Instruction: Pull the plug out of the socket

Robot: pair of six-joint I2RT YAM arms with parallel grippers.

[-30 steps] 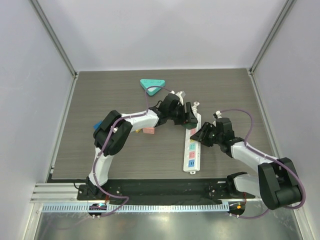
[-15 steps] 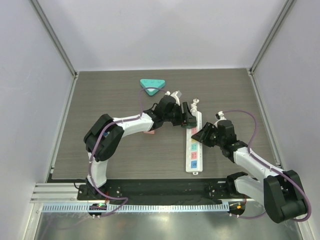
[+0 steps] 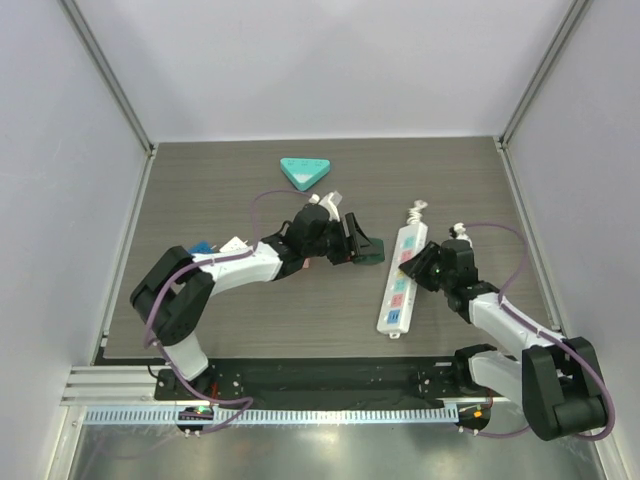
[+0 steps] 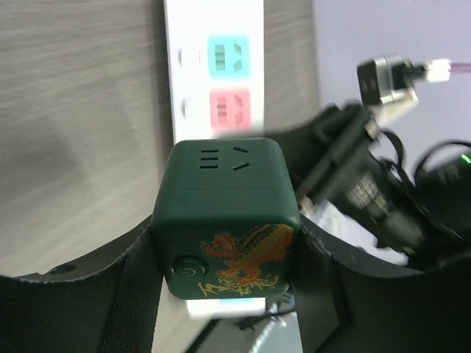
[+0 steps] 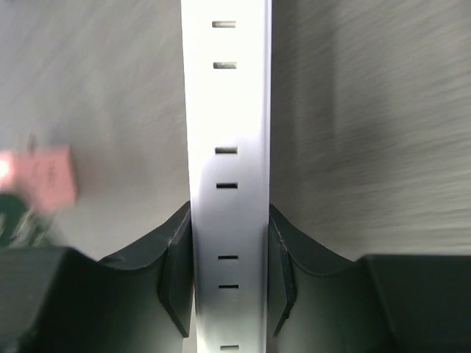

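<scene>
One job looks done: the left gripper (image 4: 224, 254) pinches the green plug cube (image 4: 225, 198), apart from the power strip (image 3: 401, 283). The right gripper (image 5: 229, 273) squeezes that strip.

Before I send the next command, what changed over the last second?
The left gripper, shut on the dark green cube plug, pulled it left, off the long white power strip; they are now apart. The strip shifted right, its knotted-cord end most, with the right gripper still clamped across it. The teal triangular block stayed put.
</scene>
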